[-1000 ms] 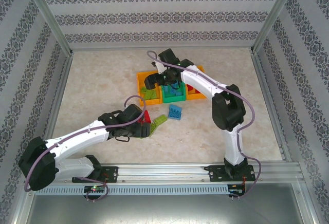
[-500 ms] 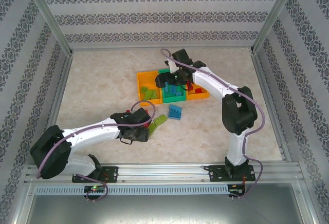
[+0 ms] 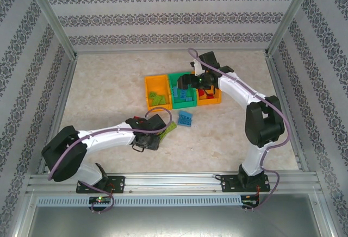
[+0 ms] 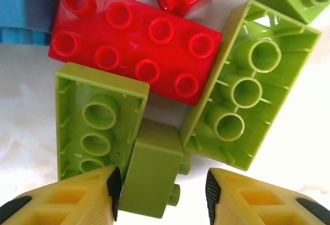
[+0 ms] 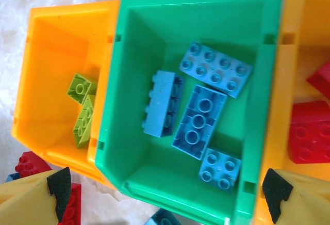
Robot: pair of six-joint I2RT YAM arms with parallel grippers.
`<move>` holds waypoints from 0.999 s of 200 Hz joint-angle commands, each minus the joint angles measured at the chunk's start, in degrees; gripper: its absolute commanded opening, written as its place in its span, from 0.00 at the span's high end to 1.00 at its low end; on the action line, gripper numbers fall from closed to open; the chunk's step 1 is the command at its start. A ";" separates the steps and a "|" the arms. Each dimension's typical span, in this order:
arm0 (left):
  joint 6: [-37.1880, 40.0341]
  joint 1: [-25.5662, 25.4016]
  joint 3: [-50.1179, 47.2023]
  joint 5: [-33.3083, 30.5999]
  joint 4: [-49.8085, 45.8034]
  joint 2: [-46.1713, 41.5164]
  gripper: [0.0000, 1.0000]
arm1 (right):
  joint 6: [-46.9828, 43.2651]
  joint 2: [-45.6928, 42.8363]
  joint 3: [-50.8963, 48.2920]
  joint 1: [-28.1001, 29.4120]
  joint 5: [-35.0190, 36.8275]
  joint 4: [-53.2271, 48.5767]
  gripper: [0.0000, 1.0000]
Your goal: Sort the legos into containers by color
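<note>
**Item 1: left gripper** (image 4: 162,189). I read its fingers as apart, one on either side of the small lime brick (image 4: 154,176). The left pad is at the brick's wall and the right pad stands just clear of the studs. It is not clamped.

**Item 2: small lime brick.** It lies on its side on the table (image 4: 299,173), studs towards 3 o'clock.
- At 10 o'clock, touching or just beside it: inverted lime brick (image 4: 95,122).
- At 2 o'clock: long inverted lime brick (image 4: 247,85).
- At 12 o'clock: red brick (image 4: 134,47).

Handling, in my judgement: light, rigid and glossy. It is unlikely to crush but apt to slip or pivot if pinched across the studs. I would sooner take the flat side walls, low on the body.

**Item 3: right gripper** (image 5: 167,191). Its fingers are wide apart and empty, above the green bin (image 5: 206,13), which holds blue bricks (image 5: 198,122).

**Item 4: left orange bin** (image 5: 51,54). It sits at 9 o'clock of the green bin and holds lime bricks (image 5: 85,124), so I take it as this brick's destination.

**Item 5: right orange bin** (image 5: 304,8). It sits at 3 o'clock of the green bin and holds red bricks (image 5: 309,132).
</note>
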 commanded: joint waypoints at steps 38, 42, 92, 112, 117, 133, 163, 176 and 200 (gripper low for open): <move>0.85 -1.75 3.11 -3.09 -1.40 2.53 0.64 | 0.68 -4.05 -2.87 -1.88 -1.71 1.40 0.02; 0.73 -1.83 3.13 -3.24 -1.54 2.67 0.65 | 0.70 -4.11 -3.05 -2.01 -1.78 1.46 0.02; -0.41 -2.91 4.09 -5.21 -4.17 2.63 0.78 | 1.11 -5.47 -5.17 -3.60 -2.52 2.47 0.02; -0.76 -3.08 4.07 -5.19 -4.46 1.28 0.79 | 1.28 -5.69 -5.79 -4.04 -2.74 2.83 0.02; -0.71 -3.17 4.02 -5.14 -4.33 0.81 0.80 | 1.29 -5.78 -5.94 -4.15 -2.90 2.88 0.02; -1.14 -3.17 4.17 -5.47 -4.24 -0.52 0.80 | 1.29 -5.96 -6.46 -4.48 -3.08 3.06 0.02; -1.49 -3.17 4.37 -5.55 -4.06 -1.62 0.80 | 1.51 -6.61 -7.63 -5.31 -3.50 3.59 0.02; -1.81 -3.17 4.36 -5.51 -4.19 -1.48 0.79 | 1.49 -6.96 -8.07 -5.61 -3.64 3.71 0.02; -2.05 -3.17 4.82 -5.90 -4.41 -1.56 0.78 | 1.55 -7.41 -8.67 -5.84 -3.71 3.93 0.02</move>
